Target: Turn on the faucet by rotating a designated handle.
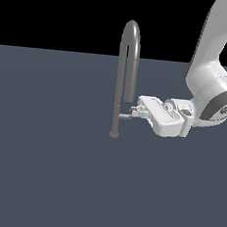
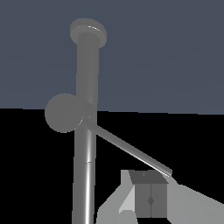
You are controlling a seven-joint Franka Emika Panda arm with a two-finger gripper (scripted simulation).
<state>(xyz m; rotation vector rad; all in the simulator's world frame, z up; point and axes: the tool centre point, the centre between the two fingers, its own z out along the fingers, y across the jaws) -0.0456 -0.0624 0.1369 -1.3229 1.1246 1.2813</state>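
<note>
The faucet (image 1: 119, 86) is a tall, thin grey pipe standing upright on a small round base, bending over in a narrow inverted-U arch and ending in a thicker, downward-hanging spout. The handle (image 1: 125, 117), a short thin grey bar, juts horizontally from the pipe's lower part toward the exterior view's right.

One faucet (image 1: 121, 77) with one handle (image 1: 125, 117), one robot arm with one gripper (image 1: 135, 111).

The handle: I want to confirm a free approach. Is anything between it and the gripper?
Nothing visible. The gripper is already at the free end of the handle, with only the faucet pipe beyond it.
</note>
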